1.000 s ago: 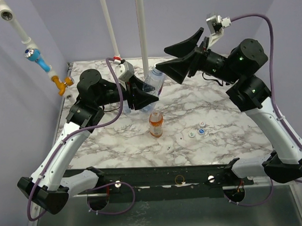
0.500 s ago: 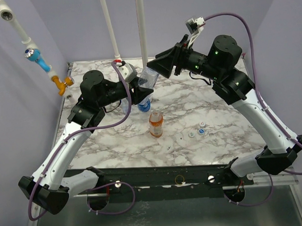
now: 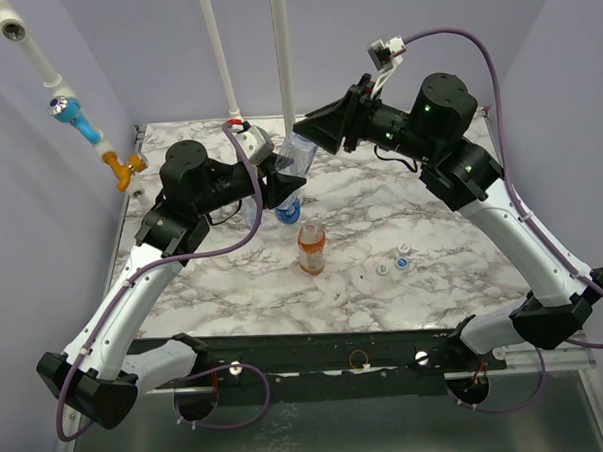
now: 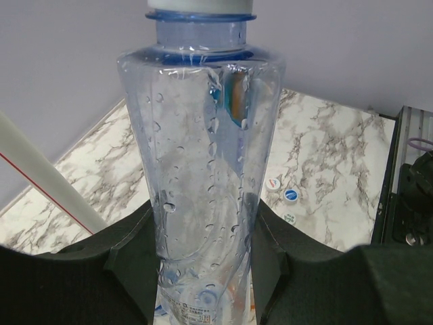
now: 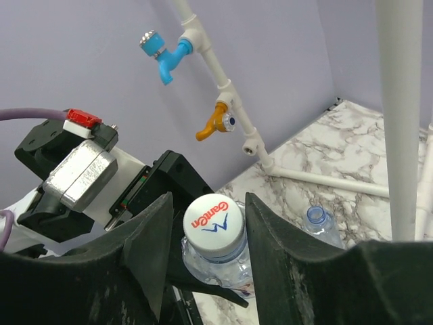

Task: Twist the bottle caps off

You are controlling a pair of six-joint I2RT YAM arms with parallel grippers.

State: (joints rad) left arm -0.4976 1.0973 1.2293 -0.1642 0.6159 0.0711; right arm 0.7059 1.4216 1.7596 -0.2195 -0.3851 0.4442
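Observation:
My left gripper [image 4: 203, 220] is shut on the waist of a clear blue-tinted bottle [image 4: 201, 135] and holds it tilted in the air [image 3: 299, 158]. The bottle's white cap [image 5: 214, 218] has red and blue print. My right gripper [image 5: 208, 203] stands round this cap: the right finger is at its edge and a thin gap shows beside the left finger. An orange bottle [image 3: 311, 248] stands upright mid-table. An uncapped clear bottle [image 5: 318, 222] stands below. Three loose caps [image 3: 404, 250] [image 3: 382, 268] [image 3: 400, 264] lie right of the orange bottle.
White pipes [image 3: 217, 55] [image 3: 284, 57] rise at the back of the marble table [image 3: 454, 269]. A blue tap [image 3: 71, 111] and a yellow valve [image 3: 127, 171] hang on the slanted pipe at the left wall. Both arms meet over the table's back middle.
My right gripper has swung left and down onto the bottle's top, and its jaws have narrowed from wide open to just round the cap. The left arm tilted the bottle toward it, then held still.

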